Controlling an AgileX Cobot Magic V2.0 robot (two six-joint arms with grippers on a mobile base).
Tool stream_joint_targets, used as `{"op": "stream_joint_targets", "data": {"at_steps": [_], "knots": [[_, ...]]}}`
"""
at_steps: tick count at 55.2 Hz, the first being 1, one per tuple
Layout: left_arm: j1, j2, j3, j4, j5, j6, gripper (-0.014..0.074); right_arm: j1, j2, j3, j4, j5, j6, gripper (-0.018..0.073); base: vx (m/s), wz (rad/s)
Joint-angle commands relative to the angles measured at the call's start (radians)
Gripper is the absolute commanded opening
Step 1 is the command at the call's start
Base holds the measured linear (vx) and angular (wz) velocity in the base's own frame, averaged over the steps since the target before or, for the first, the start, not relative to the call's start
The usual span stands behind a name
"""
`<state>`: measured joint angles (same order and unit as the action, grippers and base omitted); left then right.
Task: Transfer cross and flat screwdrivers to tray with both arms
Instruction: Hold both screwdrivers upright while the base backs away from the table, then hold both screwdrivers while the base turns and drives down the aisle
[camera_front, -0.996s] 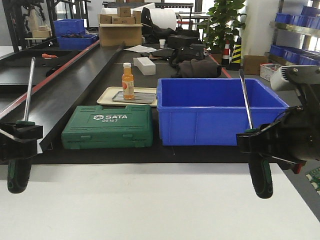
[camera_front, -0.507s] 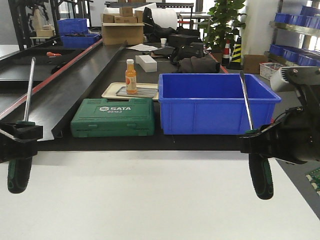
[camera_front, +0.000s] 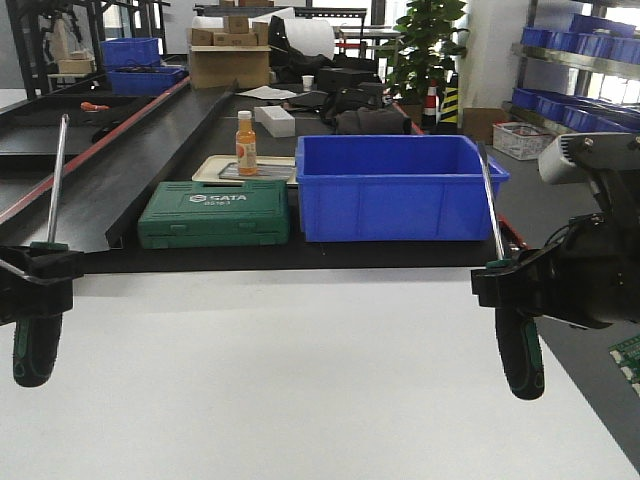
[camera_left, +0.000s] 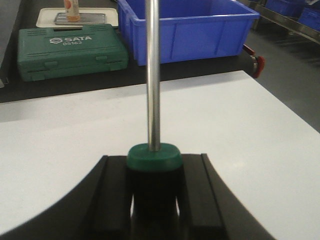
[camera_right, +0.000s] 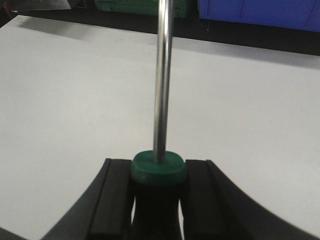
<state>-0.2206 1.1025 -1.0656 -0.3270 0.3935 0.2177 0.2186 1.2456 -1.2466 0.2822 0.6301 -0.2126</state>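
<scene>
Screwdrivers (camera_front: 35, 350) (camera_front: 522, 355) upright, seemingly clear above table (camera_front: 300, 390)

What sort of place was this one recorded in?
Probably an industrial workshop or assembly floor: a green SATA tool case and blue crate on a long black workbench, racks of blue bins on the right, cardboard boxes behind.

The left pincer (camera_front: 35, 270) clamps the left screwdriver (camera_front: 38, 345) upright, handle down and shaft up, above the white desk (camera_front: 280, 380). The right pincer (camera_front: 510, 285) clamps the right screwdriver (camera_front: 520, 350) likewise. Beyond the desk, a green case (camera_front: 215, 212) sits just beside a blue crate (camera_front: 395, 190). Behind the case lies the grey tray (camera_front: 270, 171), with an orange bottle (camera_front: 245, 145) standing on it.
</scene>
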Motion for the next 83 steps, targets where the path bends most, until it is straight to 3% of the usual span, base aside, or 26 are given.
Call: {"op": "stream_joint_targets", "data": {"at_steps": [1,50,83], "knots": [[-0.004,-0.021,-0.038,-0.018,-0.089,-0.002,0.0003,-0.001,-0.026,-0.038,0.013,-0.08,-0.007,-0.0008,-0.27,-0.25],[-0.004,-0.021,-0.038,-0.018,-0.088,-0.002,0.0003,-0.001,-0.026,-0.038,0.013,-0.082,-0.007,-0.0008,-0.2,-0.63],[-0.004,-0.021,-0.038,-0.018,-0.088,-0.002,0.0003,-0.001,-0.026,-0.038,0.014,-0.081,-0.007,-0.0008,0.0,-0.66]]}}
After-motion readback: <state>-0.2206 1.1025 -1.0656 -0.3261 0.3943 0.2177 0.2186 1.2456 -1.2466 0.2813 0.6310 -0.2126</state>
